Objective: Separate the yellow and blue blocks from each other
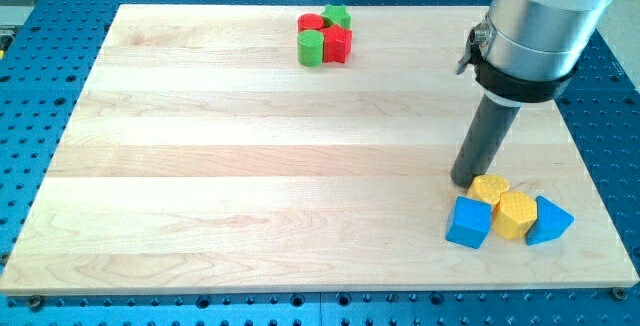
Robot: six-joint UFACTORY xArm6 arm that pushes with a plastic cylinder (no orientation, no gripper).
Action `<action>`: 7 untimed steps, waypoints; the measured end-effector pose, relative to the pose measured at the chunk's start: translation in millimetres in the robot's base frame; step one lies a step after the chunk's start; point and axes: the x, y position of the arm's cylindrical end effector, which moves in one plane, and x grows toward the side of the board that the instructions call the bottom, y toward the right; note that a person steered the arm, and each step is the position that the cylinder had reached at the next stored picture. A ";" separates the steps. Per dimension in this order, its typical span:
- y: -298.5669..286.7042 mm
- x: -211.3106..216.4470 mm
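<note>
Sitting near the board's [200, 116] bottom-right corner, the rod's tip [465, 181] touches the upper yellow block [505, 204], probably to wedge the yellow blocks off the blue cube [468, 223] and blue triangle [549, 220]. No gripper here, just a rod.

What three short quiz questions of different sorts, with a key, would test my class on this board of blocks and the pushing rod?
1. True or false: my tip sits among the red and green blocks.
2. How many blue blocks lie at the view's bottom right?
3. Which block is nearest my tip: A, the blue cube; B, the upper yellow block; C, the blue triangular block?

Key: 1 false; 2 two; 3 B. The lower yellow block lies between the two blue ones.
</note>
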 end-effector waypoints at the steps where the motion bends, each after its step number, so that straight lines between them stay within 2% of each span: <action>1: -1.6 -3.1; 2: -16.8 -43.3; 3: -58.3 -119.7; 4: 4.1 -94.8; 5: 96.7 -37.0; 6: 114.6 37.1; 7: 91.4 59.4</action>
